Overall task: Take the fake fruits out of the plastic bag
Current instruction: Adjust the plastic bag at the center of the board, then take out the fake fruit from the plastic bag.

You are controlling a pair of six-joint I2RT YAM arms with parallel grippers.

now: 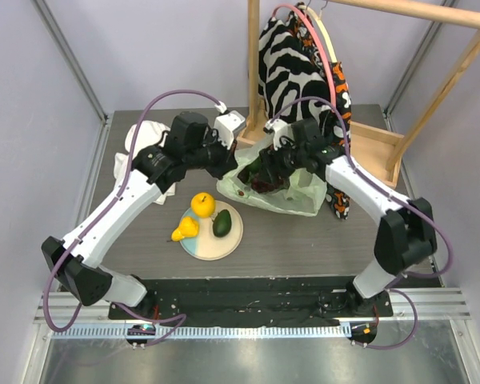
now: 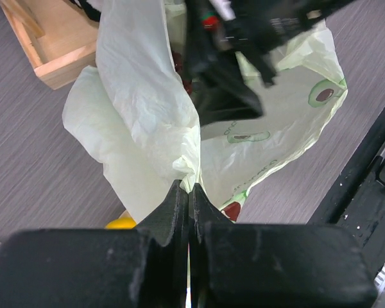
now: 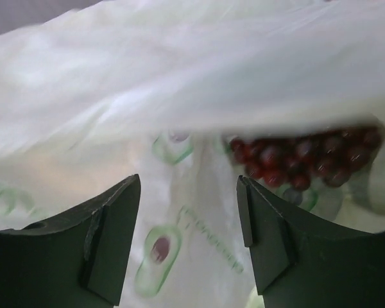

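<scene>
The pale green plastic bag [image 1: 284, 196] lies behind the plate [image 1: 234, 240]. My left gripper [image 1: 226, 164] is shut on the bag's edge [image 2: 191, 173] and holds it up. My right gripper [image 1: 266, 162] is open inside the bag's mouth, its fingers [image 3: 109, 218] spread over the bag's printed inner wall [image 3: 199, 237]. The dark red grape bunch [image 3: 301, 160] lies in the bag just beyond its right finger. On the plate sit a yellow-orange round fruit [image 1: 202, 205], a yellow pear [image 1: 185, 230] and a green avocado [image 1: 222, 223].
A wooden rack [image 1: 376, 144] with a zebra-print garment [image 1: 292, 60] stands at the back right. A white cloth [image 1: 136, 144] lies at the back left. The wooden base corner [image 2: 48, 54] is close to the bag.
</scene>
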